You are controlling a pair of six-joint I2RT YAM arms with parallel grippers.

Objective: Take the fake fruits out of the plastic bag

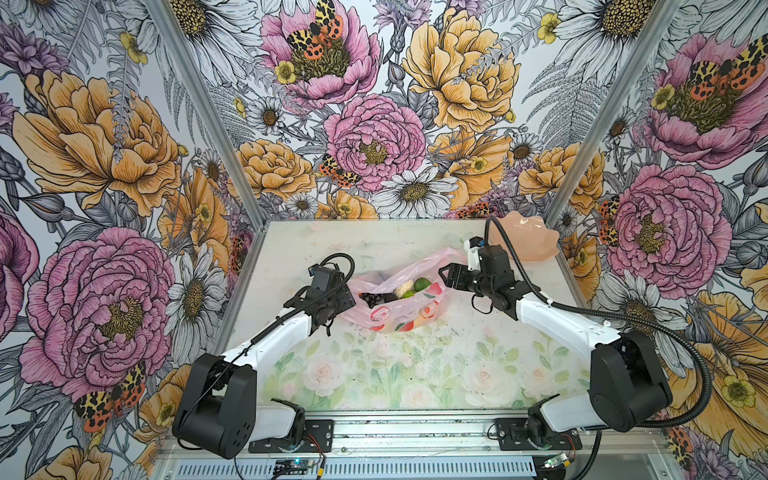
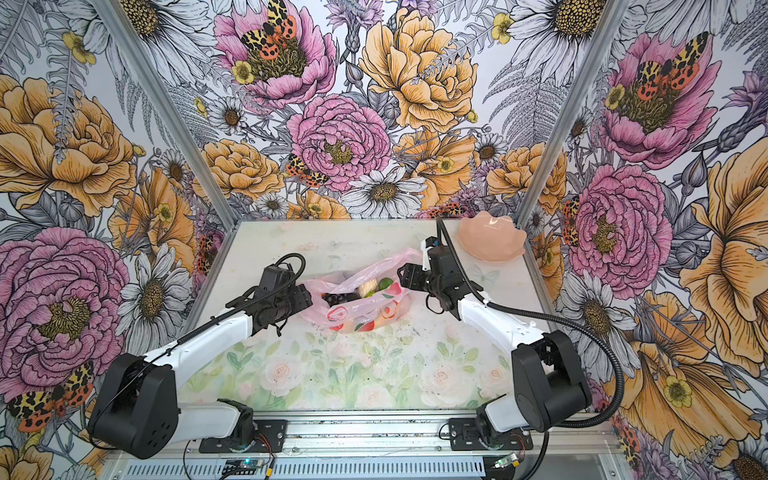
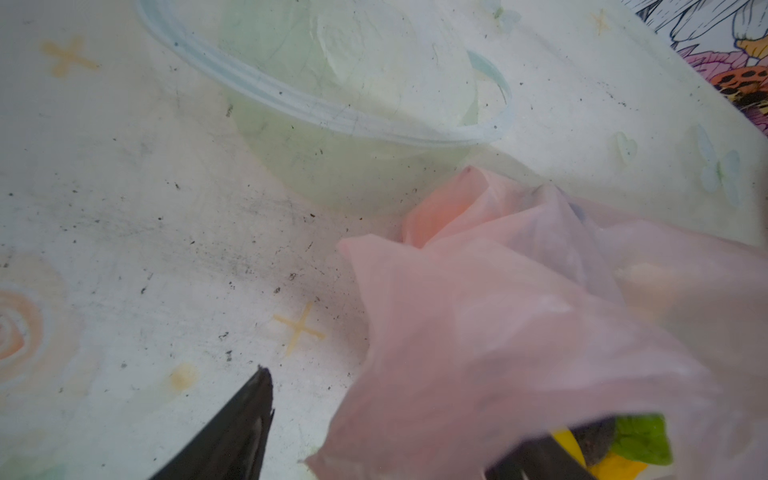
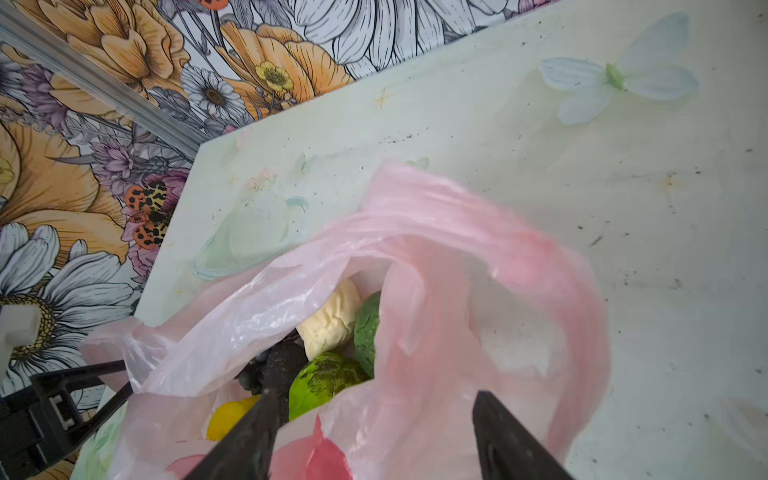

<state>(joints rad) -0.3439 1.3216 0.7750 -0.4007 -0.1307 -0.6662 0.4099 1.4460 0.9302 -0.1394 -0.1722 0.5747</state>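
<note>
Mid-table [image 1: 374, 374], the bag [image 1: 399, 309] lies slumped and gaping with the fruits [image 1: 415, 286] inside, half veiled by its loose film, the left gripper [image 1: 349, 297] and right gripper [image 1: 446, 276] flanking it, jaws spread wide and clamping nothing, a dish [image 1: 525, 239] far right.

Both fingers of the right claw [image 4: 374, 395] run out of its wrist view, and the bag [image 4: 415, 270] handle looped ahead of them is smeared by blur. Just beyond one fingertip, the yellow fruit [image 4: 228, 415] and dark grapes [image 4: 255, 379] show only partly under the film. One finger of the left claw [image 3: 388, 415] is veiled by bag film; the green piece [image 3: 642, 440] beside it is cut off.
</note>
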